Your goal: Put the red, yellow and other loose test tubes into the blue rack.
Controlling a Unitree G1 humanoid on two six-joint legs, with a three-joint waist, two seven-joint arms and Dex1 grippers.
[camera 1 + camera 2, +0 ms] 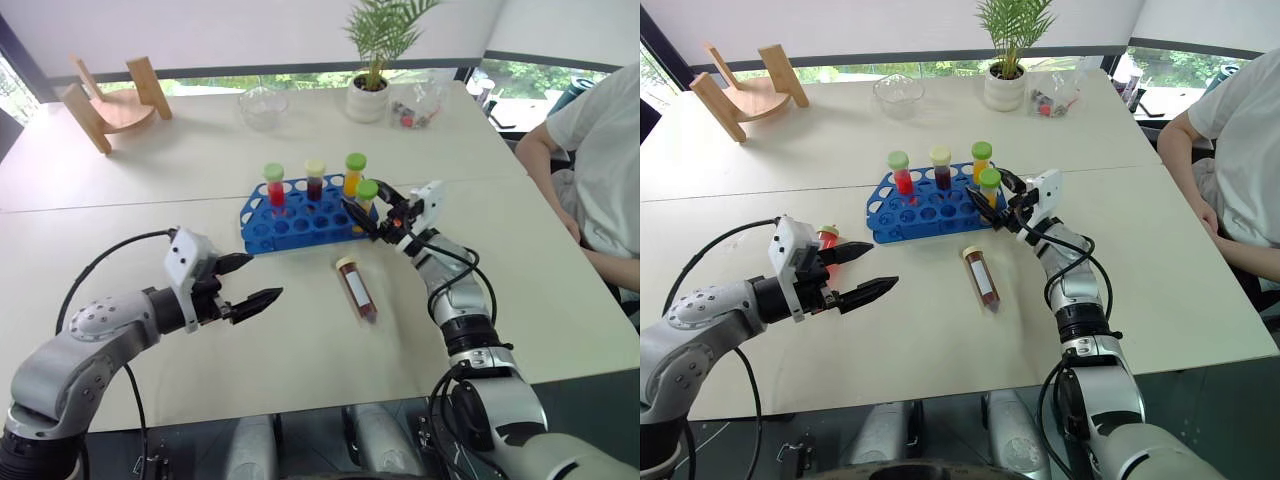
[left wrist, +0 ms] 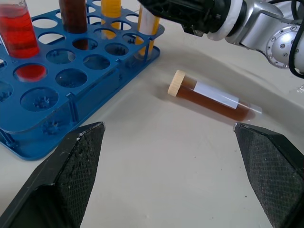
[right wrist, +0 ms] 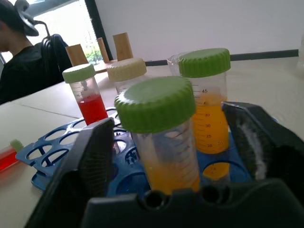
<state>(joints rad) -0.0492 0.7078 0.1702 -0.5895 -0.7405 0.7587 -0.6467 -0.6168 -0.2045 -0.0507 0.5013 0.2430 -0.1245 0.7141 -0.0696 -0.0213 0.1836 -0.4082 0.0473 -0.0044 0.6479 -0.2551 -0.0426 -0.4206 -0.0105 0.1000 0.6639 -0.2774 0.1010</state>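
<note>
Jaws wide on both grippers: left gripper (image 1: 250, 283) hovering over tabletop (image 1: 150, 180), right gripper (image 1: 372, 218) flanking yellow tube (image 1: 367, 194) standing in blue rack (image 1: 268, 228). Cream-capped tube (image 1: 356, 288) lying loose beside rack.

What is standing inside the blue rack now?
Four capped tubes stand in the blue rack: red, dark red and two yellow. Their bottoms are hidden.

Graduation numbers 45 to 20 mark the yellow tube (image 3: 209, 118).
</note>
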